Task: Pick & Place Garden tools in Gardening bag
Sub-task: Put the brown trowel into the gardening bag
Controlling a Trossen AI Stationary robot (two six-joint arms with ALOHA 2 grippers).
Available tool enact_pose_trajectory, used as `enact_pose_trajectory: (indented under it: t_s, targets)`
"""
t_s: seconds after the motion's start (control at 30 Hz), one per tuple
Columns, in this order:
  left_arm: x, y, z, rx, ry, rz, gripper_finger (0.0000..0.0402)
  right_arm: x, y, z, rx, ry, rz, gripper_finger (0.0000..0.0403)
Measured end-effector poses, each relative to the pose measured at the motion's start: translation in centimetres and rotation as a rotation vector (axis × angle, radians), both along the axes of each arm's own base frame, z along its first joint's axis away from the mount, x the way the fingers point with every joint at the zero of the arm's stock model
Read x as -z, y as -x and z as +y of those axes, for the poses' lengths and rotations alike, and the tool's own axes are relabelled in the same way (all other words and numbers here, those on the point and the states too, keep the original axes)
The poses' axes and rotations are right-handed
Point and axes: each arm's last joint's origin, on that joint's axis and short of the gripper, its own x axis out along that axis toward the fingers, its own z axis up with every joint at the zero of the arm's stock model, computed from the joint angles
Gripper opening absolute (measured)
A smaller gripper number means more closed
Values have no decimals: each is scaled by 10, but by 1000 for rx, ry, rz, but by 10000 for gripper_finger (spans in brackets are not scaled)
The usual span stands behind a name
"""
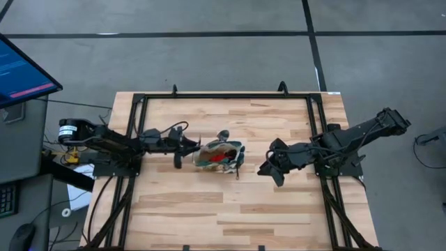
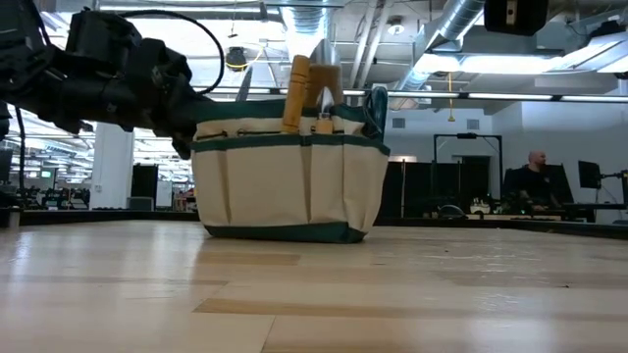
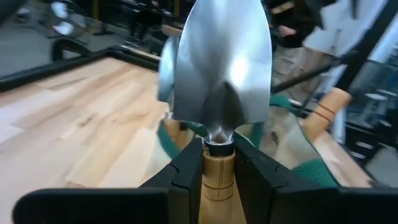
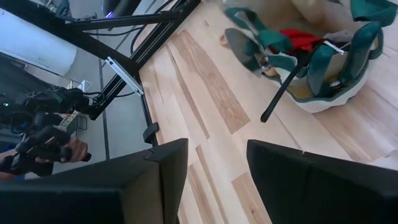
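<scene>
A light wooden desk [image 1: 230,209] in a black frame carries the gardening bag [image 2: 289,176] near its middle, a beige tote with dark green trim standing upright with its mouth open. The left arm reaches to the bag's left side, its left tool [image 3: 219,165] clamped on the wooden handle of a hand trowel [image 3: 222,68], the silver blade pointing upward. The right arm rests to the bag's right, apart from it; the right tool [image 4: 217,180] stands with fingers apart, holding nothing. Inside the bag lie a red-and-black glove [image 1: 221,157] and another trowel's blade [image 1: 223,135], while a wooden handle [image 2: 295,94] rises above the rim. A dark-handled tool, likely the pruning shears [image 4: 283,90], leans out over the bag's edge toward the desk.
</scene>
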Motion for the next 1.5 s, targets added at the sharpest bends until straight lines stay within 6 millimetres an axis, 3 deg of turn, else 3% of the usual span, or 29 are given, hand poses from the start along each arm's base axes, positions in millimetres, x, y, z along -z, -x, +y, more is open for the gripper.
enact_pose_trajectory:
  t_s: [0.5, 1.03, 1.5]
  targets:
    - [2, 0, 3, 71, -3, 17, 82, 1, 1, -1, -1, 4, 16, 159]
    - [2, 0, 0, 178, 83, 20, 170, 1, 1, -1, -19, 22, 12, 159]
    - [-3, 3, -3, 270, 133, -2, 188, 1, 1, 0, -34, 40, 8, 159]
